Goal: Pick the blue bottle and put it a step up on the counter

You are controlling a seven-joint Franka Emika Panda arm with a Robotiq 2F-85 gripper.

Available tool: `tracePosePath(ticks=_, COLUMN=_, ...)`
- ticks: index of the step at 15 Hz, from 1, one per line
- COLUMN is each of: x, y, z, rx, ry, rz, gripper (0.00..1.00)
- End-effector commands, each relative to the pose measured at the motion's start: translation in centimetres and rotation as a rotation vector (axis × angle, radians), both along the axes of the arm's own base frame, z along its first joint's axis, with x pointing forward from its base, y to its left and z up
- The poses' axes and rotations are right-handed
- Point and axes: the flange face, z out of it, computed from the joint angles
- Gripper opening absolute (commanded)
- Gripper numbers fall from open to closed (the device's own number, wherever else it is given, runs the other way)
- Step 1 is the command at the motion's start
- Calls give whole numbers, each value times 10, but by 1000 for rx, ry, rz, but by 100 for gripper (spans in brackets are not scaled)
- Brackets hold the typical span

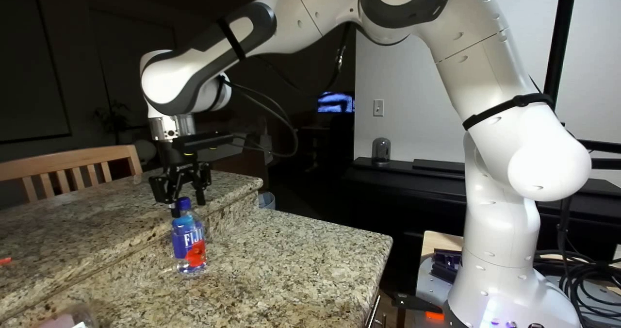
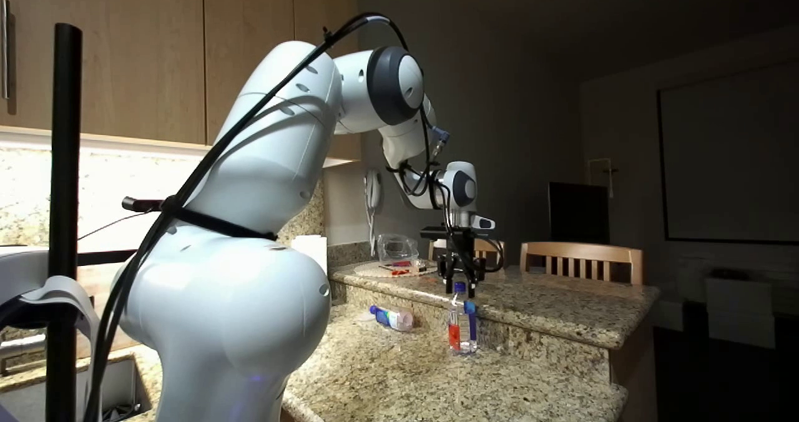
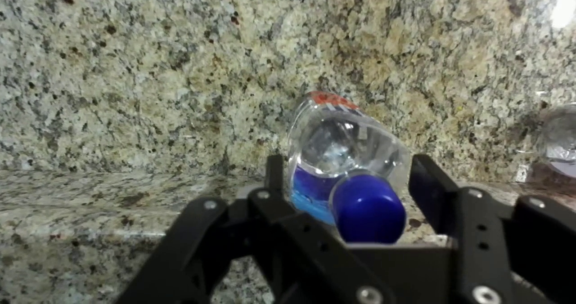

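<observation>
Blue bottle (image 1: 188,245) upright on lower counter (image 1: 301,265), just beside step (image 1: 97,221); cap (image 3: 369,209) ungripped inside wide pincer (image 3: 348,172), nearer right finger (image 3: 426,180) in wrist view. Possible tipping from lopsided squeeze, snagging from low lift.

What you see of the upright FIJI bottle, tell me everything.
The FIJI bottle looks like clear plastic, with a blue cap, a blue label lettered white, and a red patch. It stands upright on the lower counter, near the riser. The open end effector straddles its cap; contact is unclear. Its fill can't be told.
</observation>
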Motion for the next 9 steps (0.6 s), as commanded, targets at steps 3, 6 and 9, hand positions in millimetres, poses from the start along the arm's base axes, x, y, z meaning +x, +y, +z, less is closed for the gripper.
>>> tracePosePath(ticks=3, x=6, y=6, z=11, rx=6, ry=-27, rz=-7, gripper=29)
tracePosePath(ticks=6, x=7, y=8, z=14, rx=3, ry=-35, rz=-4, gripper=12)
tracePosePath(ticks=9, x=5, y=10, z=15, rx=4, ry=-29, rz=-3, gripper=15)
